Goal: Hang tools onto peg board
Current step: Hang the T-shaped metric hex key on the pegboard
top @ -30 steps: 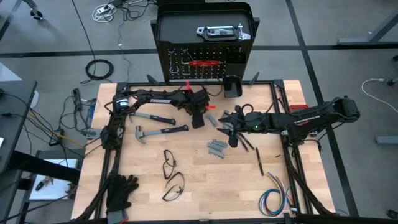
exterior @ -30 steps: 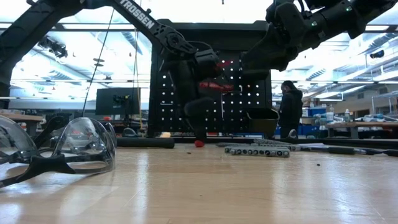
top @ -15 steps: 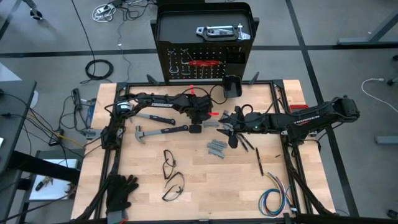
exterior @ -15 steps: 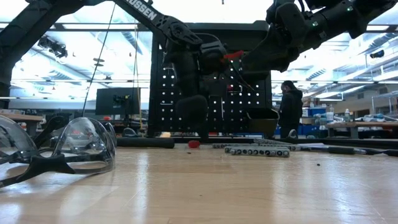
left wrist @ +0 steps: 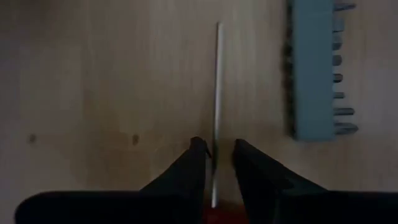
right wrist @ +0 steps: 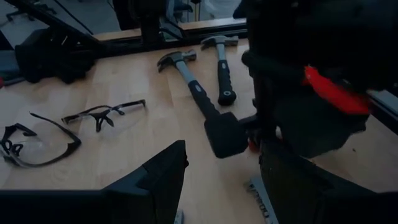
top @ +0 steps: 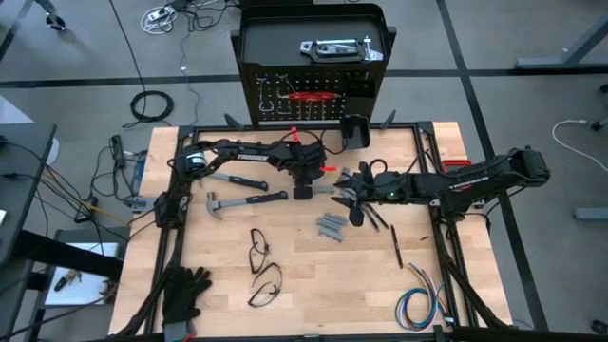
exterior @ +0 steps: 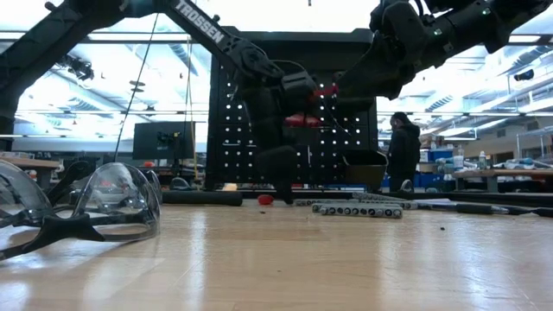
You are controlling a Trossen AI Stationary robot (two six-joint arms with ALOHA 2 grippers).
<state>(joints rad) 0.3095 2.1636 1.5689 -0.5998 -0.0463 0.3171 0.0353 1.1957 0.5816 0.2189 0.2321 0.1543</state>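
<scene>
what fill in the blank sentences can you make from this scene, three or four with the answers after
1. The left gripper is open around a thin steel ____.
2. On the table, ____ hammers lie near the left arm.
3. The red-handled tool already hangs on the ____.
4. The black gloves lie at the table's front ____ corner, seen from above.

Answers: shaft; two; peg board; left
</scene>
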